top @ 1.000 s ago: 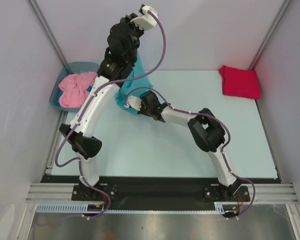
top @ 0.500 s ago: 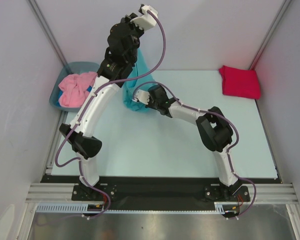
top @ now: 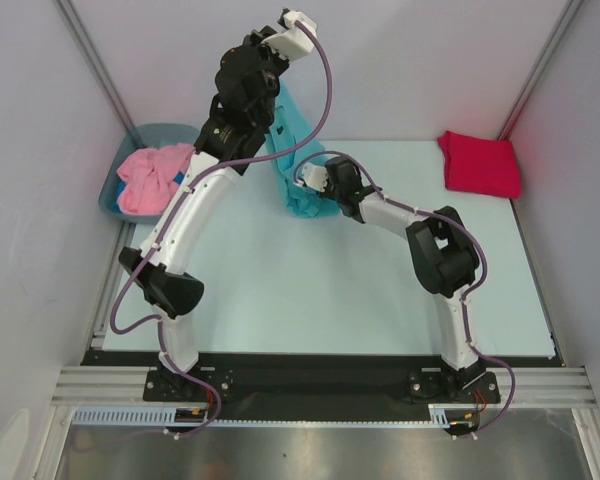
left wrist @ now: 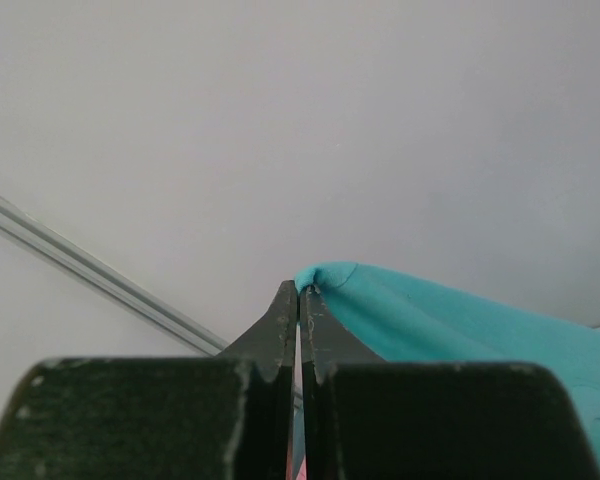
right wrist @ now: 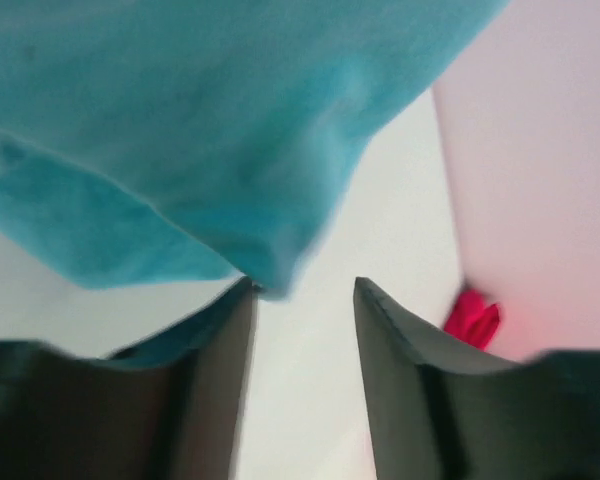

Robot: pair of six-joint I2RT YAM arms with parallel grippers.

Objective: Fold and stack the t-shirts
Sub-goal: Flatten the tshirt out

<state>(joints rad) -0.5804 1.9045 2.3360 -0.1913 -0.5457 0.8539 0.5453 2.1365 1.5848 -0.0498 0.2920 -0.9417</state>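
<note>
The turquoise t-shirt [top: 298, 165] hangs from my raised left gripper [top: 273, 100], which is shut on its top edge [left wrist: 325, 275]; the left gripper [left wrist: 300, 292] pinches the cloth right at its fingertips. The shirt's lower end reaches the table. My right gripper [top: 308, 192] is beside that lower end, and in the right wrist view it [right wrist: 305, 290] stands open, with the turquoise cloth [right wrist: 200, 120] just above and touching the left finger, nothing between the jaws. The pink t-shirt [top: 150, 175] lies crumpled in the tub. The red t-shirt [top: 478, 163] lies folded at the back right corner.
The grey-blue tub [top: 170, 132] stands at the table's left edge, next to the left arm. Grey walls close in the left, back and right sides. The pale table surface [top: 310, 300] stretches in front of both arms.
My right gripper moved right and toward the back with the shirt's lower end, then opened and let it go. The hanging shirt swung right. The left gripper stayed raised and shut.
</note>
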